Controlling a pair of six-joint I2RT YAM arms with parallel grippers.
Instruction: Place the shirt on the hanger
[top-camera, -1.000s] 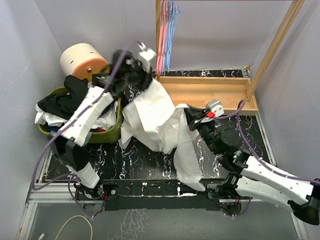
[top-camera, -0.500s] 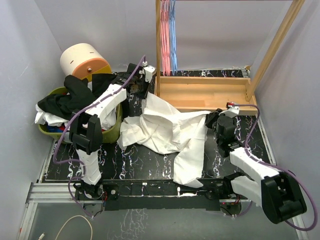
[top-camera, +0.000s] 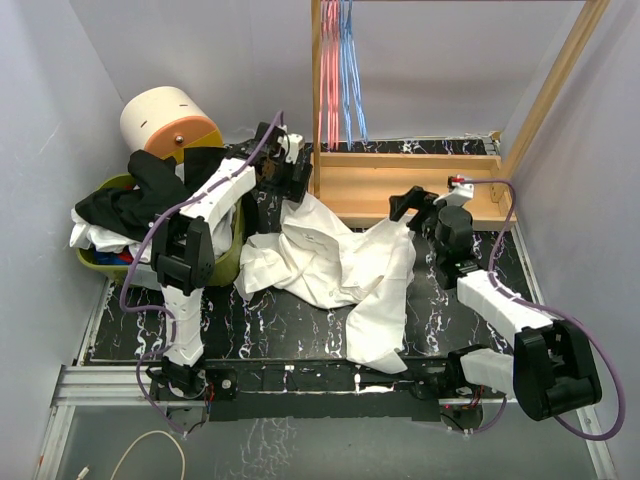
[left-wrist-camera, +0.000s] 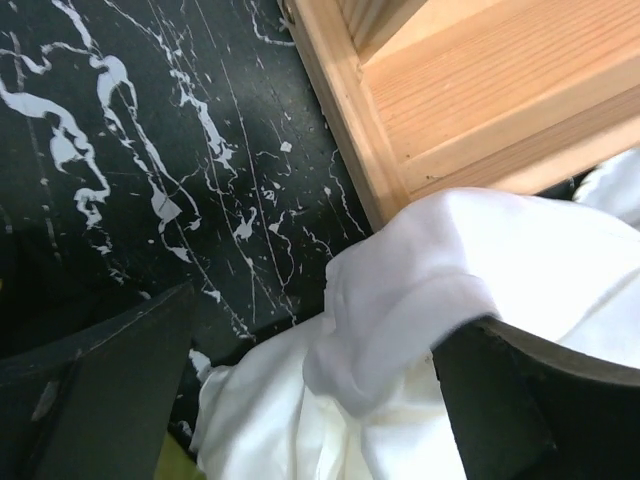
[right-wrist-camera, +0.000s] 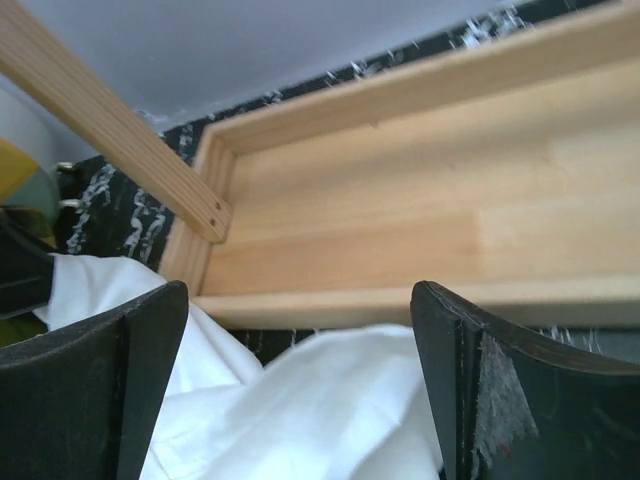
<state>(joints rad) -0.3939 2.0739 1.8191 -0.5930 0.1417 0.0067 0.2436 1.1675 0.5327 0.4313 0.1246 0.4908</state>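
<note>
The white shirt (top-camera: 330, 262) lies crumpled on the black marbled table, one sleeve trailing toward the near edge. My left gripper (top-camera: 285, 180) hovers open over the shirt's far left corner. In the left wrist view a fold of shirt (left-wrist-camera: 400, 330) lies between and below the spread fingers (left-wrist-camera: 100, 400) without being pinched. My right gripper (top-camera: 413, 204) stands open at the shirt's right edge, with white cloth (right-wrist-camera: 300, 420) under its wide fingers (right-wrist-camera: 520, 390). The light-blue hangers hang on the rack rail beside pink ones (top-camera: 326, 80).
The wooden rack base (top-camera: 410, 182) sits just behind both grippers, its posts (top-camera: 545, 100) rising at the left and right. A green basket (top-camera: 232, 258) with a black garment (top-camera: 130, 200) stands at the left. A cream and orange drum (top-camera: 165, 120) is behind it.
Both grippers have opened and let go of the shirt. It has dropped from its raised drape onto the table. Both arms have come down lower.
</note>
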